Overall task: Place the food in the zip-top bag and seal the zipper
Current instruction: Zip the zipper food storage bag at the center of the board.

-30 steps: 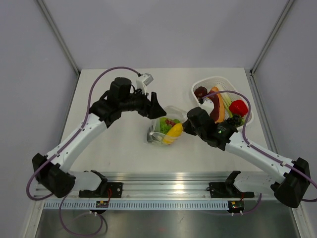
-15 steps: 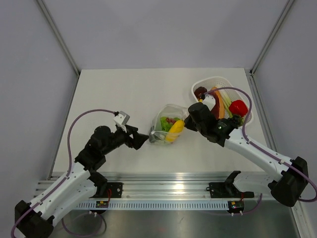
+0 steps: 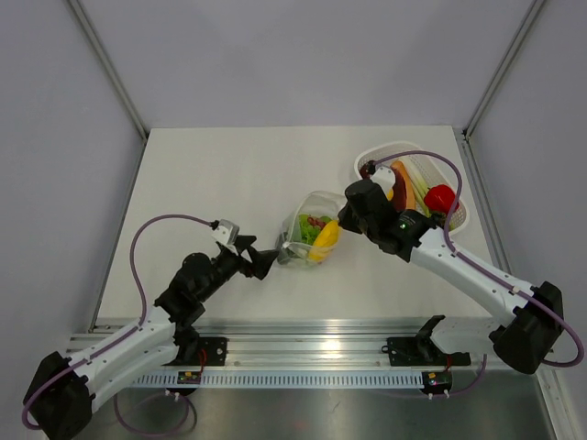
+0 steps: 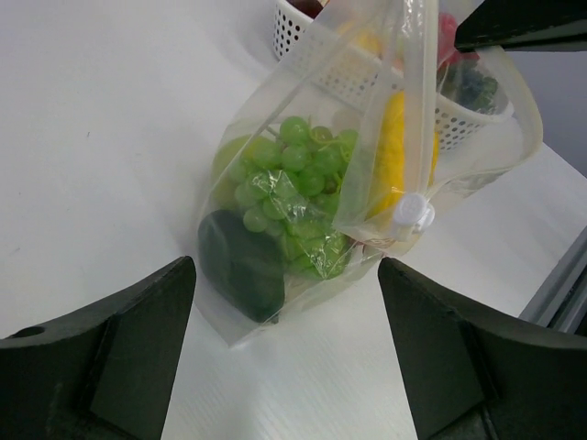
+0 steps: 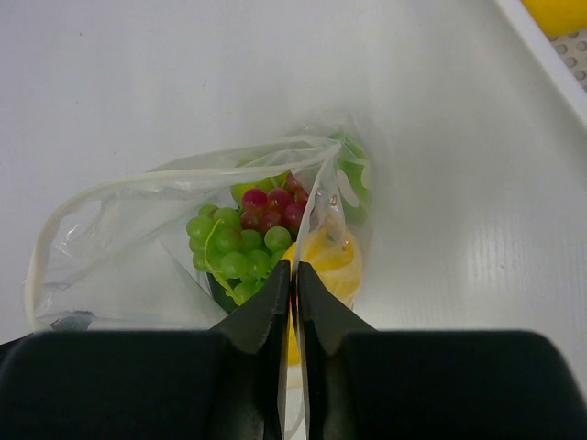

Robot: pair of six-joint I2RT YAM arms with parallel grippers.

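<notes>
Some food (image 4: 293, 174) is in the zip-top bag (image 5: 119, 238) (mouth gaping, not zipped), more sits in the basket (image 3: 408, 145); right tool (image 5: 293, 275) pinches the bag's edge, left tool (image 4: 286, 266) is spread wide.

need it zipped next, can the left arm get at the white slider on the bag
Probably yes. The left hand is open, facing the zip-top bag, and the white slider on its near side is uncovered. The right hand pinches the mouth edge higher up, clear of it.
</notes>
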